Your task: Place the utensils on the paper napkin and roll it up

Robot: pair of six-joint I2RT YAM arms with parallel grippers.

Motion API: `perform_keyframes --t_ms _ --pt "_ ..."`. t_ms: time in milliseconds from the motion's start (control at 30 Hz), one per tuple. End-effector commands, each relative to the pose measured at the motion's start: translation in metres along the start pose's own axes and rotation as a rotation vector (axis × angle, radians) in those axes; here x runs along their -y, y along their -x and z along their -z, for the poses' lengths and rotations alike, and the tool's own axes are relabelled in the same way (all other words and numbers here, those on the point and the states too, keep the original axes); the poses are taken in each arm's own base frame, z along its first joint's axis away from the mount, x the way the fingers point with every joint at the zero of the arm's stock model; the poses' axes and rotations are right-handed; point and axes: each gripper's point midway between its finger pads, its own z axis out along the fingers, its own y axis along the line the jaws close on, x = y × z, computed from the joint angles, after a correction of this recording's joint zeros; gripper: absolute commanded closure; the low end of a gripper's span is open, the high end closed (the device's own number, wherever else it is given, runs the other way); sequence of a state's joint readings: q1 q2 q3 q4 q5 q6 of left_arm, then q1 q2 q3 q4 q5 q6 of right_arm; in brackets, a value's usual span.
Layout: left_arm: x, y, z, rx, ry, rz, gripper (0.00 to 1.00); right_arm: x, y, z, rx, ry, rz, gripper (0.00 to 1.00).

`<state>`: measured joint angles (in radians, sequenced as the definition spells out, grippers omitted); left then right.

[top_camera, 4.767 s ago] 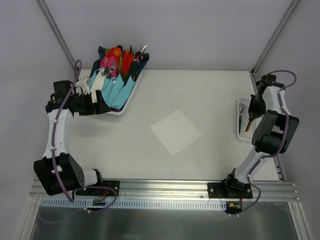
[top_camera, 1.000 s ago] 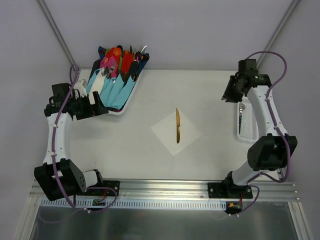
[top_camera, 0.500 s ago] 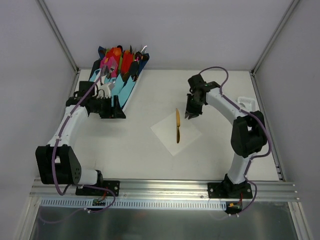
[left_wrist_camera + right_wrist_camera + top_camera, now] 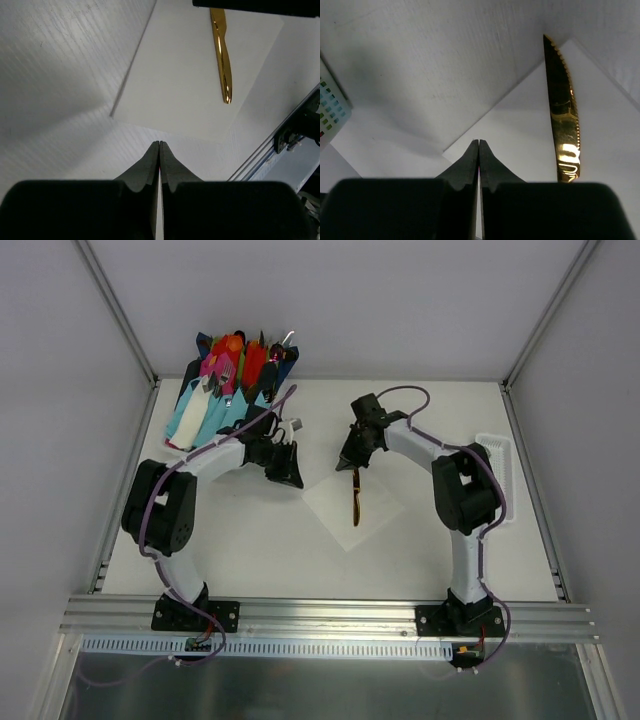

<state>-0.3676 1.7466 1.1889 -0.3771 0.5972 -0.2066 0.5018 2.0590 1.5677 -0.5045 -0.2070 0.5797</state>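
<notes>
Table [image 4: 430, 420] middle: a gold knife [image 4: 356, 508] lies on the paper napkin [image 4: 330, 508]. Left gripper [image 4: 296, 479] and right gripper [image 4: 345, 466] are squeezed tight on nothing.

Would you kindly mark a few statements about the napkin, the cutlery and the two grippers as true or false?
1. The golden knife lies on the paper napkin. True.
2. The left gripper holds the knife. False: its jaws are shut on nothing.
3. The right gripper is shut and empty. True.
4. The napkin is rolled up. False: it lies flat and open on the table.
5. Two utensils lie on the napkin. False: only the knife is there.
</notes>
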Motion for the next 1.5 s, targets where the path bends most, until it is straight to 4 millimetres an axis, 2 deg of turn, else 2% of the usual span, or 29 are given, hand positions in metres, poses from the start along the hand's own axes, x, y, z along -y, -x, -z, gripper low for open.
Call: perform_keyframes --t_ms 0,200,500,667,1067,1333,1467 --pt "-0.003 0.022 -0.02 0.032 -0.003 0.064 1.0 -0.023 0.01 -0.009 0.027 0.047 -0.046 0.98" --pt "0.0 0.014 -0.048 -0.016 -0.021 0.053 1.0 -0.016 0.015 -0.021 0.033 0.019 -0.062 1.0" --pt "-0.009 0.006 -0.071 -0.055 -0.013 0.08 1.0 -0.003 0.026 -0.014 0.046 0.016 -0.071 1.0" --pt "-0.017 -0.001 -0.076 -0.07 0.014 0.098 1.0 0.014 0.033 -0.013 0.048 -0.003 -0.092 1.0" --pt "-0.025 -0.008 -0.082 -0.093 0.03 0.136 1.0 0.037 0.038 -0.017 0.038 -0.035 -0.117 1.0" --pt "-0.028 -0.013 -0.083 -0.103 0.039 0.146 1.0 0.047 0.042 -0.013 0.039 -0.054 -0.12 1.0" --pt "-0.029 -0.014 -0.083 -0.104 0.048 0.146 1.0 0.045 0.045 -0.01 0.047 -0.047 -0.116 1.0"
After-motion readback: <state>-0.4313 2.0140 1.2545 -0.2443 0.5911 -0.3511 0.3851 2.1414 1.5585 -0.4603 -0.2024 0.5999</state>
